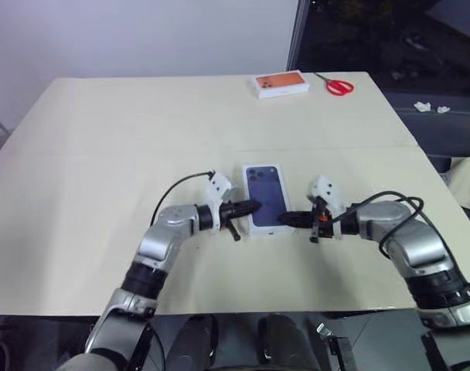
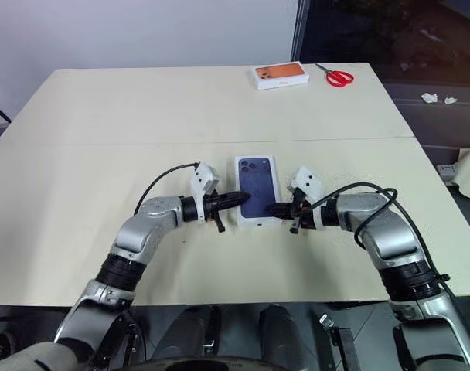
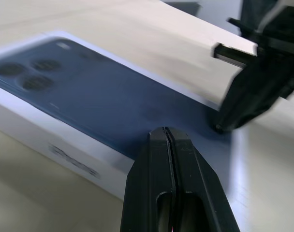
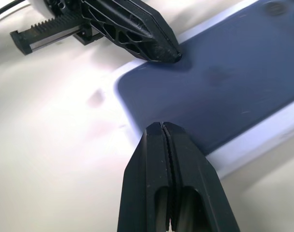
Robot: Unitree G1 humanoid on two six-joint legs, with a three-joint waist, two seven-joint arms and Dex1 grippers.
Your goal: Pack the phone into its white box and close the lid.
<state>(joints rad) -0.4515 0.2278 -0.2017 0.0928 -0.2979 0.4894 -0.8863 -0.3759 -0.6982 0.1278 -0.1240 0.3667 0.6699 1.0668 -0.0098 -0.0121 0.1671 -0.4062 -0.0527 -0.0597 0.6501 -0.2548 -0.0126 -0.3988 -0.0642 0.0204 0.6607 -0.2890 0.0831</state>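
The lid [image 1: 266, 197], white with a dark blue phone picture on top, lies flat over the white box in the middle of the table [image 1: 103, 154]. The phone is hidden. My left gripper [image 1: 257, 206] is shut and comes in from the left, its tip on the lid's near left part. My right gripper [image 1: 283, 219] is shut too and points in from the right, its tip on the lid's near right corner. The left wrist view has the lid [image 3: 103, 96] under my left fingertips [image 3: 166, 133]. In the right wrist view my shut right gripper [image 4: 161, 125] faces the left gripper [image 4: 173, 57] across the lid.
An orange-topped box [image 1: 281, 83] and red scissors [image 1: 338, 86] lie at the table's far edge. Dark furniture with small white scraps [image 1: 432, 107] stands beyond the table's right side. A seam crosses the table behind the lid.
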